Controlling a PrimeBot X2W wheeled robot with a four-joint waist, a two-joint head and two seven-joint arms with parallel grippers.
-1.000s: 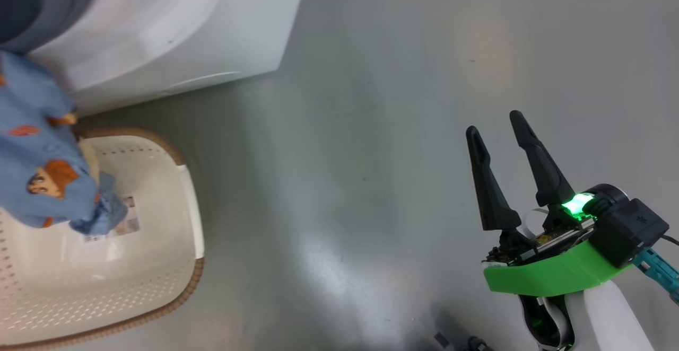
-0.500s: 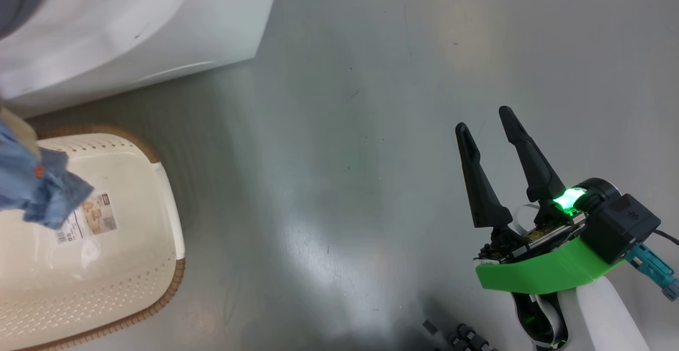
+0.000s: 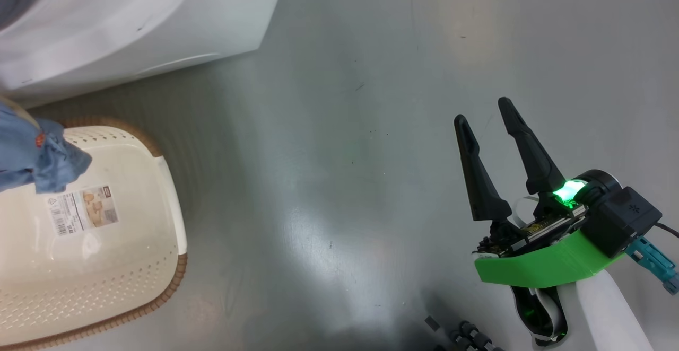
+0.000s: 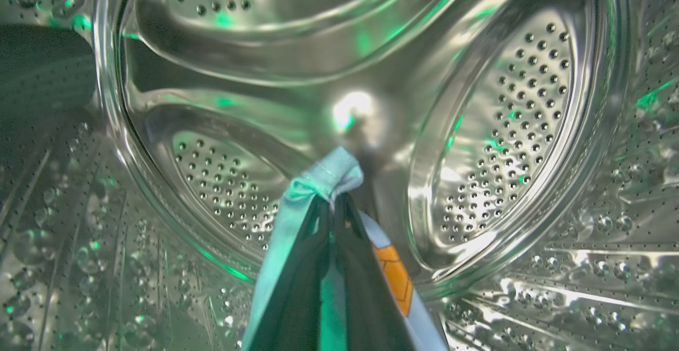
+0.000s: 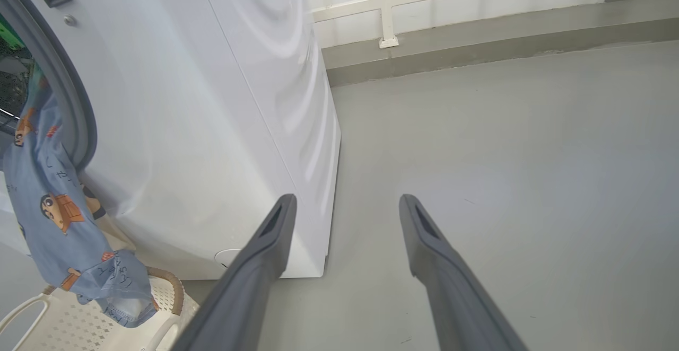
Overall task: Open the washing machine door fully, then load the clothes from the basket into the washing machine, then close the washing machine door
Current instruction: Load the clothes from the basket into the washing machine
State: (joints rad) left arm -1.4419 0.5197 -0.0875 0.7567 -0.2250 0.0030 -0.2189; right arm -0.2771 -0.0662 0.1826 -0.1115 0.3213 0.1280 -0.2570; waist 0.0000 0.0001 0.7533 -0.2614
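**Reaching into the drum with the fabric pinched tight**

Left gripper (image 4: pixel 333 202) is inside the steel drum (image 4: pixel 493 128), and its two dark fingers are pressed together on a fold of the light blue clothes (image 4: pixel 324 175). The fabric is bunched right at the tips, with an orange patch just to the right of the fingers. Facing it is the drum's perforated back wall, well apart from the tips, and green light glints all over the steel.

Over to the right gripper (image 3: pixel 482 111): fingers spread wide and empty, hanging over the grey floor (image 3: pixel 345 155). Off to its left stands the white washing machine (image 5: pixel 212 102), and the rest of the clothes trails out across the grey gasket (image 5: pixel 71 96) at the mouth. It drapes down the machine's front, lying right across the rim of the opening. Its lower end hangs over the cream basket (image 3: pixel 171 192); whether it touches the rim, I can't tell.

The basket sits just beside the machine's foot, and a label sticker (image 3: pixel 82 209) shows on its floor, near the fabric's tail. Low on the machine's front, a round flap (image 5: pixel 227 258) peeks out beside the right gripper's left finger. Beyond its tips, the floor runs to a grey kerb and a white railing (image 5: pixel 384 6).
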